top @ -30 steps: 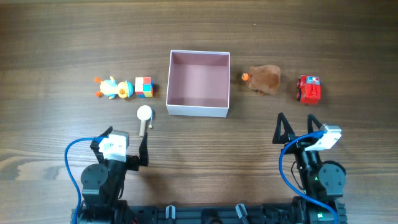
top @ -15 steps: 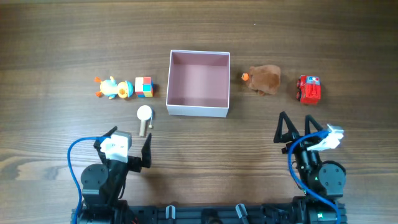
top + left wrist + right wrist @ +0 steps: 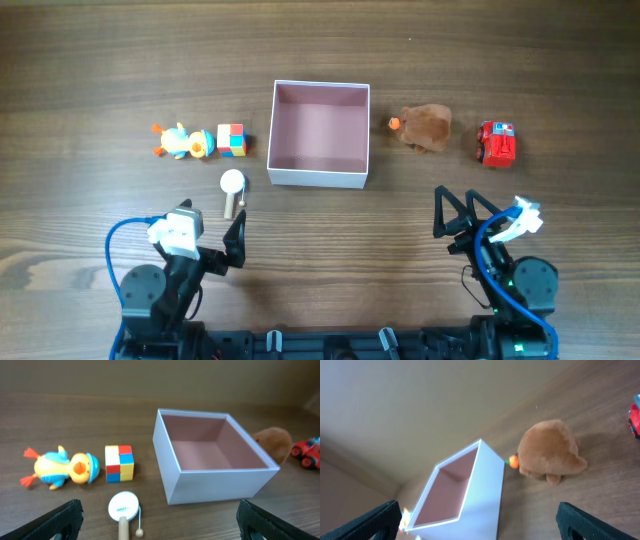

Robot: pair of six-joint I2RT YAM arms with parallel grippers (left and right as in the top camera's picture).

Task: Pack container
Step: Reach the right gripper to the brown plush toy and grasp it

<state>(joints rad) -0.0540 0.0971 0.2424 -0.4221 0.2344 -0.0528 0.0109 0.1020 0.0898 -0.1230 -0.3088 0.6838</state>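
Note:
The container (image 3: 318,178) is a square white box with an empty dusty-pink inside, at the table's middle. It also shows in the left wrist view (image 3: 215,482) and the right wrist view (image 3: 485,490). Left of it lie a yellow duck toy (image 3: 180,141), a coloured cube (image 3: 231,140) and a white rattle drum on a wooden stick (image 3: 233,188). Right of it lie a brown plush (image 3: 425,127) and a red car (image 3: 496,143). My left gripper (image 3: 200,240) is open and empty, near the front edge below the rattle drum. My right gripper (image 3: 462,215) is open and empty, below the plush.
The left wrist view shows the duck (image 3: 60,467), the cube (image 3: 119,463) and the rattle drum (image 3: 123,506) ahead of the jaws (image 3: 160,522). The right wrist view shows the plush (image 3: 551,450) and, between the jaws (image 3: 480,522), the container's wall. Blue cables loop by both arms.
My right gripper has turned and shifted a little to the left, toward the container. My left gripper has shifted slightly. No toy has moved.

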